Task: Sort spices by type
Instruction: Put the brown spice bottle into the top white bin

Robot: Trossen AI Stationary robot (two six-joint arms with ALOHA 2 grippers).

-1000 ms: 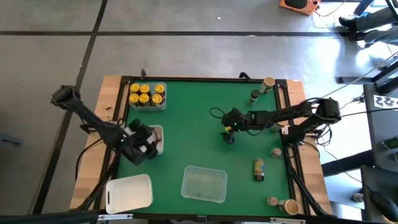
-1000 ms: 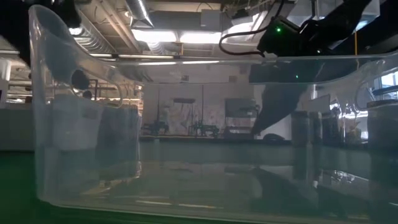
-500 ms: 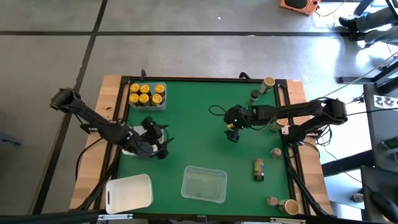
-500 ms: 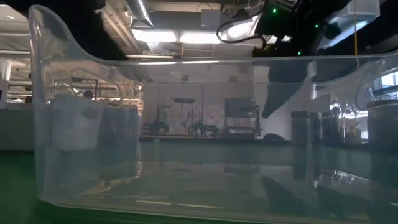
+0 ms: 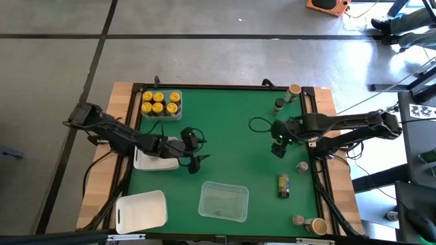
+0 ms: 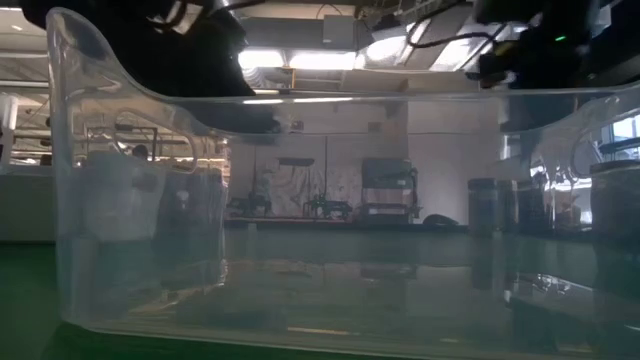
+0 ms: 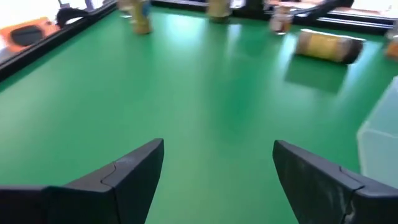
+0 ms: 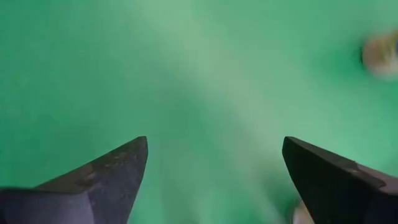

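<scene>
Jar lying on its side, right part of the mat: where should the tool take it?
Across the middle of the lying jar, from straight above, fingers on its two long curved sides. Its axis runs toward and away from the table's front edge, so close left-right. Bare mat around it; the open right tool is nearer.

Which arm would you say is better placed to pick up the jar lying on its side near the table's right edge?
Probably the right. Its open, empty right gripper hovers just up-table from the lying jar. The left gripper, also open, is across the green mat beside the white tray.
</scene>
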